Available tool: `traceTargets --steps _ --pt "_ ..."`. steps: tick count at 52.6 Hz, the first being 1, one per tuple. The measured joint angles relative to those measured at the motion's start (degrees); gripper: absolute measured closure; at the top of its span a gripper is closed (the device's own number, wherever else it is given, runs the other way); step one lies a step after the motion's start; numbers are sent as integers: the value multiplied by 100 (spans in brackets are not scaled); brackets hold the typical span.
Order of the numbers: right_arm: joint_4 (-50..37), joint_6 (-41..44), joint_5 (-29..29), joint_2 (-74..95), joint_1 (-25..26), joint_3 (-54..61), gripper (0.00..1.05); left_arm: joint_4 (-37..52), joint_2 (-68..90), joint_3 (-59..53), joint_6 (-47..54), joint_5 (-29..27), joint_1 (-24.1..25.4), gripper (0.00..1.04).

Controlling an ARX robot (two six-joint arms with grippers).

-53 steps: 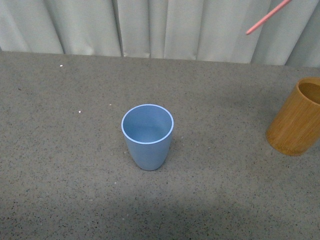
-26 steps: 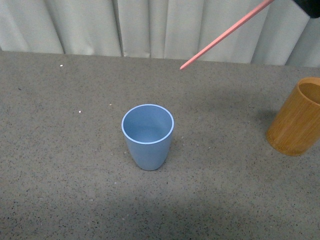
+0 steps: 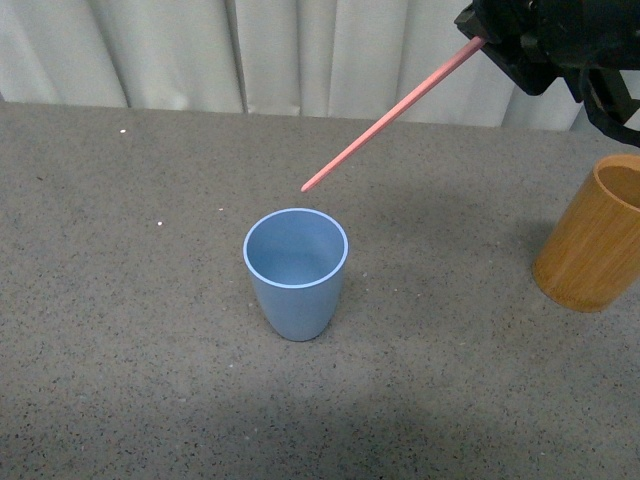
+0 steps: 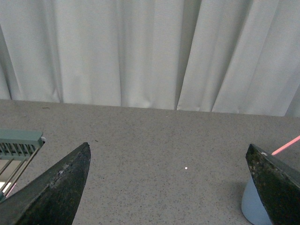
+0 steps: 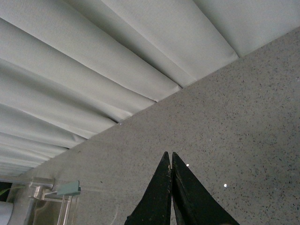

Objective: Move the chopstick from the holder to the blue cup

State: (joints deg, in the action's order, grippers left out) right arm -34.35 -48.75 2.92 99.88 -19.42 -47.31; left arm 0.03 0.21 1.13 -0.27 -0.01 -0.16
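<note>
One chopstick [image 3: 390,115] pinched in right gripper [image 3: 478,42] — over speckled grey tabletop [image 3: 140,300], apparently curtain-backed.

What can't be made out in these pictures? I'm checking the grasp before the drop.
- Thin pink-red chopstick: its upper end is hidden by the black right gripper in the front view; the right wrist view shows only closed fingers.
- Orange-brown wooden holder: cut off by the front view's edge.
- Light-blue plastic cup: partly hidden behind a left gripper finger in the left wrist view.

A matt light-blue plastic cup [image 3: 296,272] stands on a table [image 3: 120,300] of rough, speckled grey stone-like surface. The orange-brown holder [image 3: 591,236] looks like smooth bamboo wood; the pink-red chopstick [image 3: 385,116] looks smooth, and pale cloth curtains [image 3: 200,50] hang behind.
</note>
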Motion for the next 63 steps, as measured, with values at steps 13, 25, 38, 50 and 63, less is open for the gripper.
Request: traceTargets --steps 13,25,38,50,63 --pt "55 -17 24 317 -136 -168 104 0 0 0 0 0 0 7" --pt "61 -17 20 420 -177 -173 104 0 0 0 0 0 2 7" --pt "96 -11 20 450 -232 -214 104 0 0 0 0 0 0 7" --pt "227 39 63 455 -310 -286 92 0 0 0 0 0 2 7" --pt "411 247 -243 448 -321 -291 43 0 0 0 0 0 0 7"
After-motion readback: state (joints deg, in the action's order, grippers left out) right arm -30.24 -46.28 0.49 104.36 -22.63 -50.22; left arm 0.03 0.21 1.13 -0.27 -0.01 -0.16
